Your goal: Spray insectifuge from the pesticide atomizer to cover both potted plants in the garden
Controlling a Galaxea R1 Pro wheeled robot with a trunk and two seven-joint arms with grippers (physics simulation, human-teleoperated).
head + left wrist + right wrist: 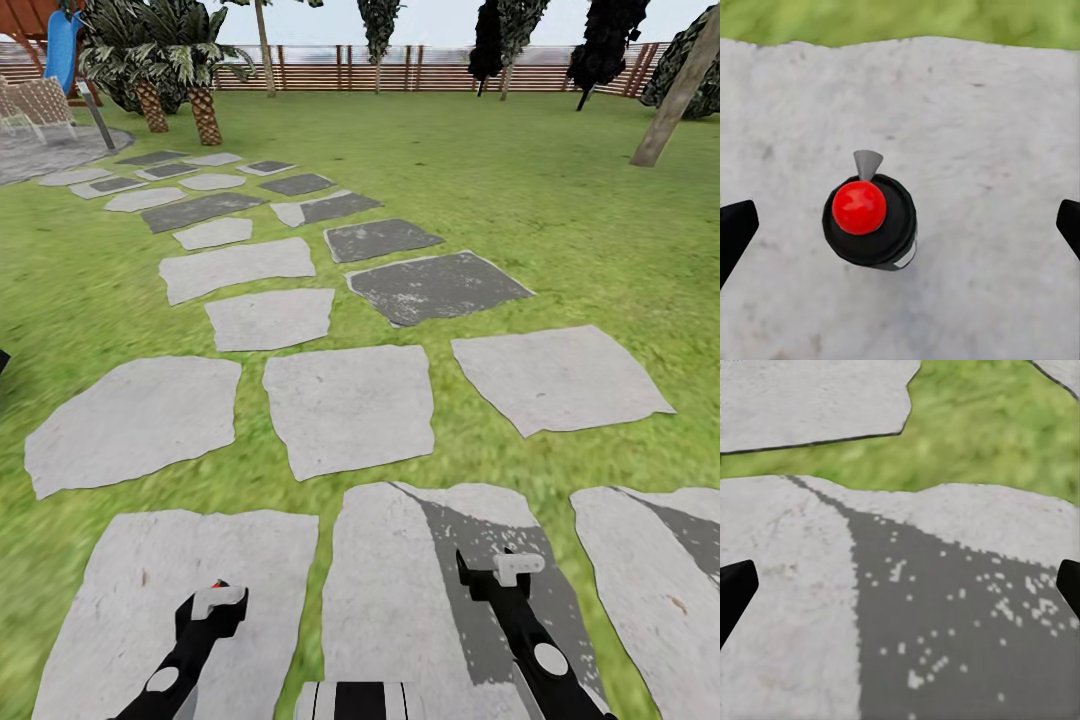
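Observation:
The pesticide atomizer (870,219) is a dark bottle seen from its top end, with a red top and a grey nozzle. It lies off-centre between my left gripper's (900,225) black fingers, which stand wide apart and do not touch it. Pale paving stone lies behind it. In the head view a red dot of the atomizer (215,583) shows at the left gripper (214,600), low over a grey slab. My right gripper (500,572) hangs open over a shadowed slab (945,630), holding nothing. The garden lawn (560,200) spreads ahead. The potted plants are out of view.
A path of grey stepping stones (350,410) runs ahead and to the far left towards a round paved patio (50,155) with a wicker seat (35,105). Palms (180,70) stand beside it. A wooden fence (400,68) closes the back, and a leaning trunk (680,95) is at right.

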